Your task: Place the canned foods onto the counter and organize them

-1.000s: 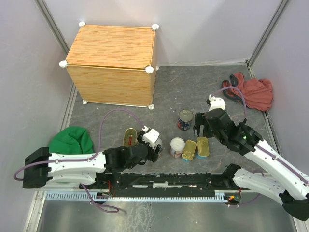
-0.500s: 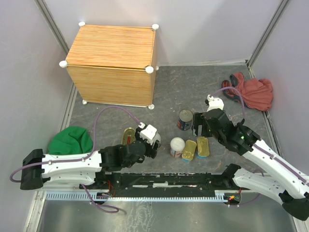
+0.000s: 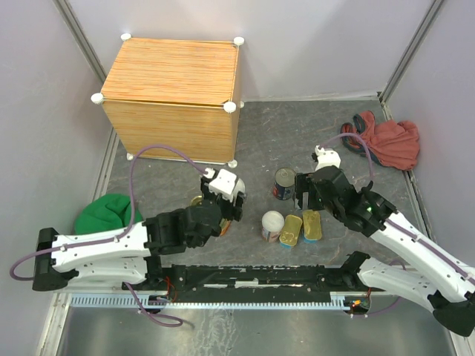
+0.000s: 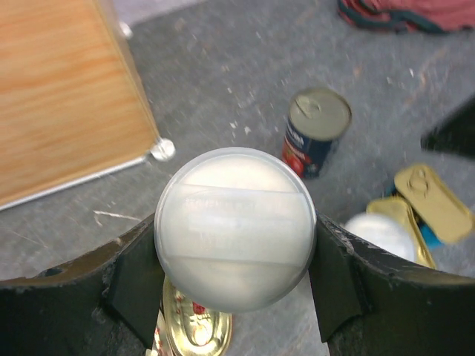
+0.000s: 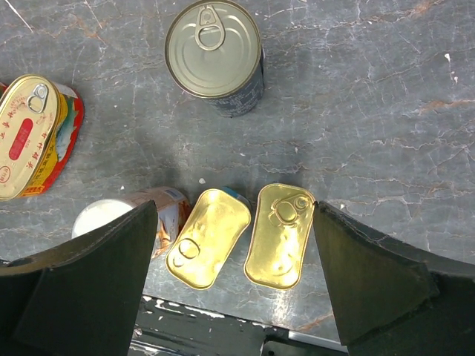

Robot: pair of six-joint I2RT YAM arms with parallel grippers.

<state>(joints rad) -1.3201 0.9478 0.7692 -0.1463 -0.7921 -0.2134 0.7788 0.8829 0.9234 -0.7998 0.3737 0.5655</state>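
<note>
My left gripper is shut on a tall white-lidded can and holds it above the floor, over an oval gold-red tin that also shows in the top view. The counter stands at the far left, its top bare. My right gripper is open and empty above two rectangular gold tins. A dark round tin stands just beyond them. The second white-lidded can stands left of the rectangular tins. Other cans are hidden.
A green cloth lies at the left beside my left arm. A red cloth lies at the far right by the wall. Walls close the space on three sides. The arms' base rail runs along the near edge.
My left gripper has risen and moved away from the near edge toward the counter, carrying the white-lidded can. My right gripper has shifted slightly left over the rectangular tins.
</note>
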